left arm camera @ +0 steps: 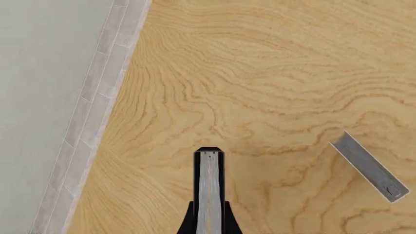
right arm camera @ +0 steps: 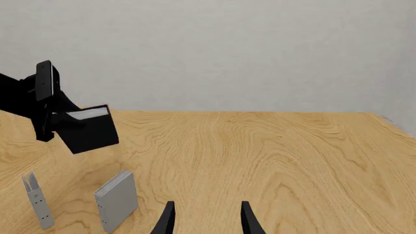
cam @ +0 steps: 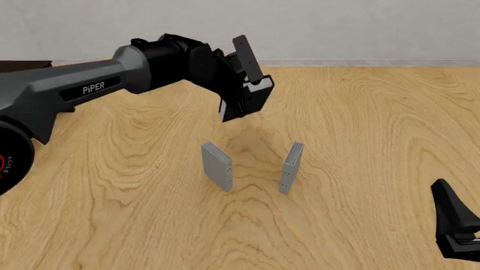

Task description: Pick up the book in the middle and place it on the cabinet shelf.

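Pale wood-grain table (cam: pixel 360 112) under grey wall (cam: pixel 338 28); left tool (cam: pixel 241 107) clenched on black book (cam: pixel 251 98); right tool (right arm camera: pixel 204 219) released.

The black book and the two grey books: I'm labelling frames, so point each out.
black book (right arm camera: pixel 87 130), right wrist view, cover.
left grey book (cam: pixel 216 165), front view, cover.
right grey book (cam: pixel 291 167), front view, spine.

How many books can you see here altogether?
3. Two thin grey books stand on the table: one on the left, one on the right. The black book is lifted above them in the left hand. None looks hidden.
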Robot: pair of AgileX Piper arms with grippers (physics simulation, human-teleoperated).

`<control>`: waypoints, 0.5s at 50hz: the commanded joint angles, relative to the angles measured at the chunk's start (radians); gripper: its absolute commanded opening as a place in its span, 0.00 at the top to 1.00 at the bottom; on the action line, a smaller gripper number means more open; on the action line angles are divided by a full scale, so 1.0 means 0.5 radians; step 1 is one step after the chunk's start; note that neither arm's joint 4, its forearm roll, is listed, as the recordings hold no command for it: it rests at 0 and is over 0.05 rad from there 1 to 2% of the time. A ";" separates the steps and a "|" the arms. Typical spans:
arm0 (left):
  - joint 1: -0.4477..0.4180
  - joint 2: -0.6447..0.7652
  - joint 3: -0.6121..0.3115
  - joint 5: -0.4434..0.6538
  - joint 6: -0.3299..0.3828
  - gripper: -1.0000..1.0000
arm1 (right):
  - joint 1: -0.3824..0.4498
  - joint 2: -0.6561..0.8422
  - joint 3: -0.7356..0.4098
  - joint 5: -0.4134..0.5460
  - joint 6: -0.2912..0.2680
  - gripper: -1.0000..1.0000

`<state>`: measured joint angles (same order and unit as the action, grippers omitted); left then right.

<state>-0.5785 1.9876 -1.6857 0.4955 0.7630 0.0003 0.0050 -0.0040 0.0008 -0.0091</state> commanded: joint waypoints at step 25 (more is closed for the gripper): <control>0.171 -0.432 0.348 -0.144 0.107 1.00 | 0.000 0.000 0.000 0.000 0.000 0.00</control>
<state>-0.5240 1.8319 -1.5536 0.4462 0.7946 0.0003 0.0050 -0.0040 0.0009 -0.0091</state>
